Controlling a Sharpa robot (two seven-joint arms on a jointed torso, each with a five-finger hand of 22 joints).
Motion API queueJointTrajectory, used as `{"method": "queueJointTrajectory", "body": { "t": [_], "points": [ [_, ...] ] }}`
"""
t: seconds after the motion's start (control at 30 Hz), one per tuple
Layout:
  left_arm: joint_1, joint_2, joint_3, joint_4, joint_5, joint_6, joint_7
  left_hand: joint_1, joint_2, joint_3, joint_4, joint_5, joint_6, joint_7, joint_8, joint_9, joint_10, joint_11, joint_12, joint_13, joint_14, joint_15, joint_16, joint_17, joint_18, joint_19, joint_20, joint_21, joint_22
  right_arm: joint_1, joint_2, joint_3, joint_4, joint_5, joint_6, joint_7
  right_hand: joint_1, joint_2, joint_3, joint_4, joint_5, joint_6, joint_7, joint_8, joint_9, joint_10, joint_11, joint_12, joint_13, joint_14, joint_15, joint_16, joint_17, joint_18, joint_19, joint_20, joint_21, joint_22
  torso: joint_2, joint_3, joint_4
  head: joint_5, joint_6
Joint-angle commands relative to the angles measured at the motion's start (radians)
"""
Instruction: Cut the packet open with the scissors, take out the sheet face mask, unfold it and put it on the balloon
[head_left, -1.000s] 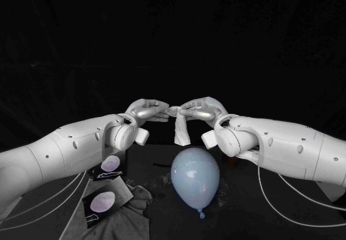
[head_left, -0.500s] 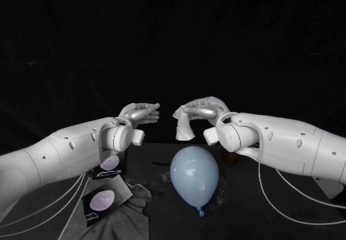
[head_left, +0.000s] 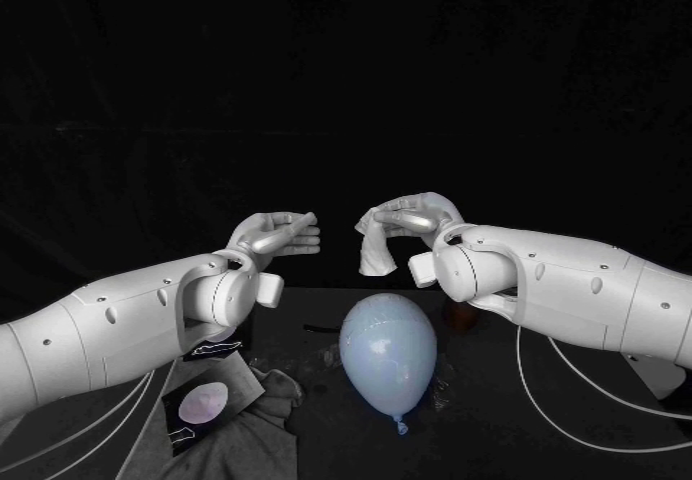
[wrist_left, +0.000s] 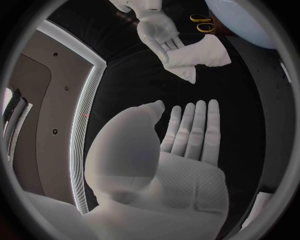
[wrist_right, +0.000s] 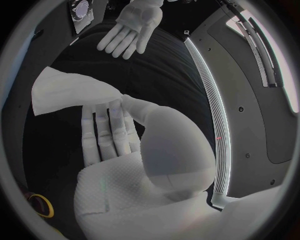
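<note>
The sheet face mask (head_left: 376, 255), partly folded, hangs in the air beyond the balloon (head_left: 389, 355) lying on the black table (head_left: 577, 440) — its top pinched between thumb and fingers of the right hand (head_left: 408, 217). The left hand (head_left: 278, 232) hovers near it, apart from the mask — palm flat, fingers stretched out, holding nothing. A packet (head_left: 202, 405) lies on a grey cloth (head_left: 245, 445) by the left arm.

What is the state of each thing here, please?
left hand: open, holding nothing.
right hand: holding the sheet face mask.
sheet face mask: folded, hanging from the right hand.
balloon: inflated, no mask on it.
packet: lying flat, face up.
</note>
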Motion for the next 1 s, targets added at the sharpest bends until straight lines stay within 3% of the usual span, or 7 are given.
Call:
{"method": "queueJointTrajectory", "body": {
  "t": [0.03, 0.07, 0.1, 0.17, 0.37, 0.6, 1.0],
  "points": [
    [-0.021, 0.011, 0.001, 0.016, 0.01, 0.088, 0.08, -0.036, -0.001, -0.025, 0.004, 0.005, 0.007, 0.054, -0.027, -0.017, -0.006, 0.01, -0.018, -0.001, -0.02, 0.011, -0.017, -0.008, -0.002, -0.039, 0.009, -0.026, -0.012, 0.001, 0.001, 0.002, 0.016, -0.088, -0.039, 0.052, -0.007, 0.004, 0.006, -0.004, 0.004, -0.001, -0.003, 0.004, 0.012, 0.009, -0.013, 0.0, 0.002, 0.003, 0.006, -0.006, -0.002, 0.015, -0.009, -0.001, 0.007, 0.002, 0.0, -0.0012, -0.0013, 0.001, 0.003],
    [-0.026, 0.016, 0.001, 0.015, 0.018, 0.095, 0.086, -0.048, 0.003, -0.034, 0.003, 0.004, 0.002, 0.054, -0.038, -0.024, -0.014, 0.013, -0.028, -0.001, -0.03, 0.014, -0.024, -0.011, -0.007, -0.071, 0.011, -0.04, -0.014, 0.001, 0.001, 0.002, 0.02, -0.102, -0.039, 0.056, -0.007, 0.004, 0.007, -0.005, 0.004, -0.001, -0.003, 0.004, 0.012, 0.008, -0.013, 0.0, 0.002, 0.002, 0.006, -0.007, -0.002, 0.015, -0.01, -0.001, 0.008, 0.003, 0.0, -0.0013, -0.0021, 0.002, 0.004],
    [-0.031, 0.021, 0.002, 0.013, 0.026, 0.101, 0.091, -0.069, 0.006, -0.052, 0.004, 0.005, -0.014, 0.056, -0.059, -0.034, -0.029, 0.018, -0.043, -0.002, -0.047, 0.02, -0.035, -0.016, -0.019, -0.178, 0.012, -0.064, -0.02, 0.001, 0.001, 0.002, 0.025, -0.117, -0.039, 0.059, -0.007, 0.004, 0.007, -0.005, 0.004, -0.001, -0.003, 0.004, 0.012, 0.008, -0.013, 0.0, 0.002, 0.002, 0.006, -0.007, -0.002, 0.015, -0.01, -0.001, 0.008, 0.003, 0.0, -0.001, -0.0023, 0.002, 0.004],
    [-0.041, 0.036, 0.002, 0.006, 0.045, 0.112, 0.104, -0.1, 0.018, -0.077, 0.004, 0.004, -0.034, 0.059, -0.083, -0.046, -0.052, 0.024, -0.049, -0.002, -0.066, 0.028, -0.049, -0.022, -0.028, -0.23, 0.013, -0.077, -0.022, 0.001, 0.001, 0.002, 0.035, -0.15, -0.037, 0.064, -0.008, 0.003, 0.008, -0.006, 0.004, -0.002, -0.003, 0.004, 0.013, 0.007, -0.013, -0.001, 0.002, 0.002, 0.006, -0.008, -0.002, 0.015, -0.013, -0.001, 0.008, 0.004, 0.001, -0.0011, -0.0031, 0.003, 0.005],
    [-0.054, 0.076, 0.004, -0.026, 0.073, 0.121, 0.134, -0.143, 0.045, -0.131, 0.006, 0.004, -0.077, 0.052, -0.13, -0.068, -0.098, 0.035, -0.048, -0.001, -0.116, 0.044, -0.073, -0.037, -0.046, -0.285, 0.013, -0.084, -0.023, 0.001, 0.005, 0.002, 0.053, -0.215, -0.036, 0.071, -0.01, 0.002, 0.009, -0.008, 0.004, -0.002, -0.002, 0.004, 0.014, 0.006, -0.012, -0.002, 0.002, 0.001, 0.007, -0.008, -0.003, 0.015, -0.016, -0.001, 0.009, 0.005, 0.001, 0.0008, -0.0014, 0.003, 0.005],
    [-0.057, 0.097, 0.005, -0.038, 0.084, 0.128, 0.145, -0.149, 0.059, -0.16, 0.006, 0.004, -0.095, 0.057, -0.151, -0.077, -0.134, 0.036, -0.049, -0.003, -0.167, 0.049, -0.076, -0.05, -0.055, -0.309, 0.013, -0.084, -0.023, 0.001, 0.01, 0.002, 0.061, -0.252, -0.028, 0.072, -0.011, 0.001, 0.011, -0.01, 0.004, -0.003, -0.002, 0.004, 0.015, 0.004, -0.012, -0.003, 0.001, 0.0, 0.007, -0.009, -0.003, 0.015, -0.019, 0.0, 0.01, 0.006, 0.001, 0.0008, -0.0026, 0.004, 0.005],
    [-0.058, 0.108, 0.006, -0.03, 0.087, 0.176, 0.167, -0.179, 0.078, -0.221, 0.007, 0.004, -0.117, 0.059, -0.176, -0.088, -0.189, 0.033, -0.05, -0.004, -0.244, 0.051, -0.077, -0.07, -0.025, -0.36, 0.007, -0.086, -0.025, 0.002, 0.037, 0.002, 0.054, -0.291, -0.007, 0.062, -0.023, -0.003, 0.015, -0.016, 0.004, -0.011, 0.003, 0.001, 0.019, -0.008, -0.007, -0.014, -0.002, -0.008, 0.011, -0.016, -0.005, 0.015, -0.034, 0.004, 0.014, 0.012, 0.001, -0.0007, -0.0014, 0.004, 0.008]
  ]
}}
